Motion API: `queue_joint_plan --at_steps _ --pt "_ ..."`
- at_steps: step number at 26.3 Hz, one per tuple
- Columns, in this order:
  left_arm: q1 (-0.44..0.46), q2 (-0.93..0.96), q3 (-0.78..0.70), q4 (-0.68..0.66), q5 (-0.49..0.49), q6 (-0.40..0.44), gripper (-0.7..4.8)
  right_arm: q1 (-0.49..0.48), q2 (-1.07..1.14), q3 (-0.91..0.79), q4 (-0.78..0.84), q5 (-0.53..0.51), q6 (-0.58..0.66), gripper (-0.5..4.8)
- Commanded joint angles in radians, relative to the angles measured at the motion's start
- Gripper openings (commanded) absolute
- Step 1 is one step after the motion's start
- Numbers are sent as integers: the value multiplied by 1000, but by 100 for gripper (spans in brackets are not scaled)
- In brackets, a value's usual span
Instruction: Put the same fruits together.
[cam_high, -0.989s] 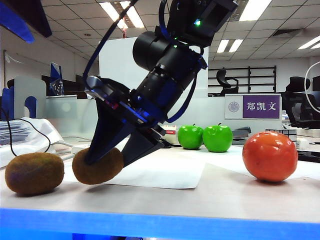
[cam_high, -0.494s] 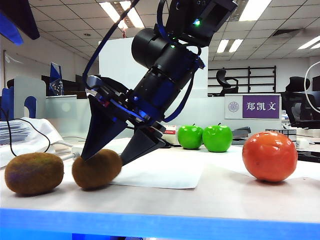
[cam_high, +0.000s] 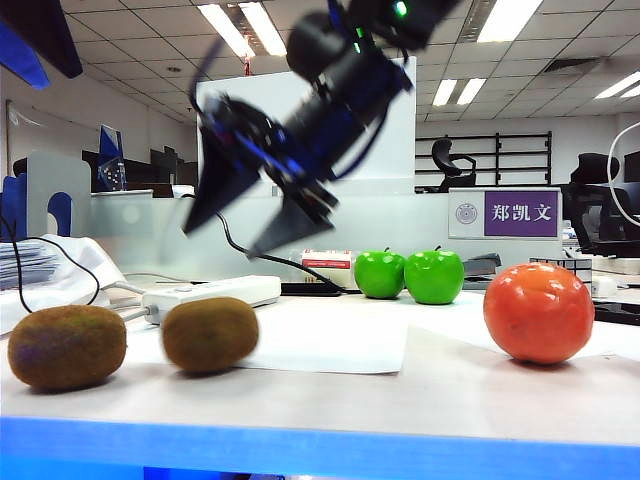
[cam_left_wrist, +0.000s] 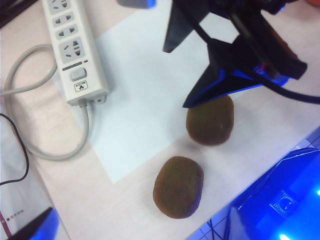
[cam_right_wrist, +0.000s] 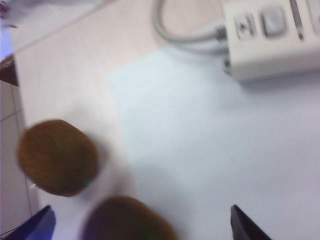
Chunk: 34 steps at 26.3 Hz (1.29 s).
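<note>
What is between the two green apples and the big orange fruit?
A small grey-black desk item between the green apples and the orange-red fruit, in the exterior view.

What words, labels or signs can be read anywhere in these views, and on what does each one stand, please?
"郑凯文": white characters on the purple desk nameplate, beside a round emblem too small to read.
Red and white box behind the green apples: print too small to read.
Power strip: the small label under its switch is too blurred to read.

Two kiwis (cam_right_wrist: 57, 156) are seen blurred on the desk (cam_right_wrist: 65, 80), a white sheet (cam_right_wrist: 210, 150) and power strip (cam_right_wrist: 272, 37) beside them; right pincer (cam_right_wrist: 142, 225) fingertips (cam_right_wrist: 242, 227) spread wide.
</note>
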Motion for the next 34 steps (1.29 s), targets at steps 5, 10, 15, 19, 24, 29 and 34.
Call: queue_joint_plan --at_steps 5,10,15,19,24,29,34 --pt "1 -12 2 -5 25 2 479 -27 -60 84 -69 23 1 479" --pt "0 -42 2 -27 58 -15 479 -142 -320 84 -244 88 -34 193" --pt "0 -122 2 -14 59 -47 -6 -174 -557 84 -334 180 -44 -8" --pt "0 -206 2 -3 55 -95 -6 -173 -697 84 -405 322 -43 -8" --pt "0 -339 -1 26 55 -190 -6 -173 -839 72 -480 325 -24 -8" --pt "0 -489 -5 55 54 -294 -6 -173 -1011 8 -470 325 19 -8" --pt "0 -611 -5 66 35 -360 -6 -173 -1210 -82 -405 325 111 -8"
